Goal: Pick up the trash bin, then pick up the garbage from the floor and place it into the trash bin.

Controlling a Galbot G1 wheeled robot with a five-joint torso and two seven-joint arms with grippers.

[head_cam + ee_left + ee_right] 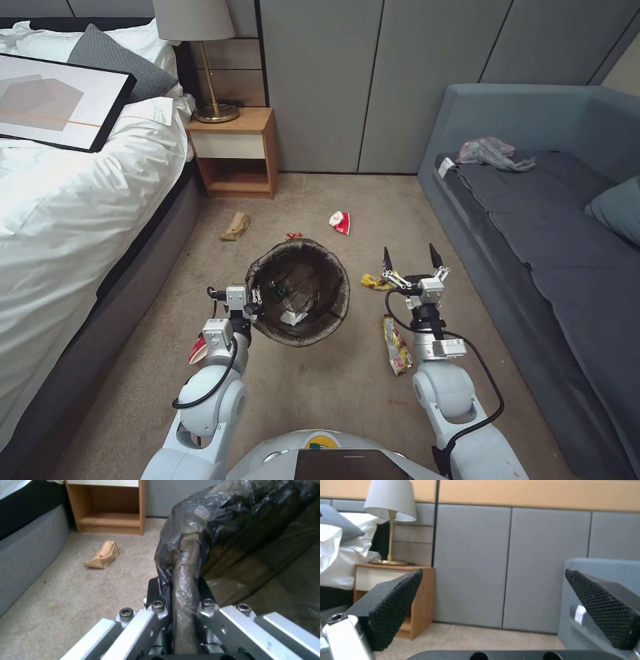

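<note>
The left pincer was clamped on the rim of the trash bin, its fingertips buried in the folded dark bag. The bin hung tilted over the floor, with white tissue and a small green item lying inside. A red wrapper was half hidden behind the left arm. The right pincer hovered wide open, holding nothing, above a yellow wrapper it partly covered. Another yellow wrapper lay beside the right arm. A brown paper bag and a red-and-white wrapper lay beyond, near the nightstand.
</note>
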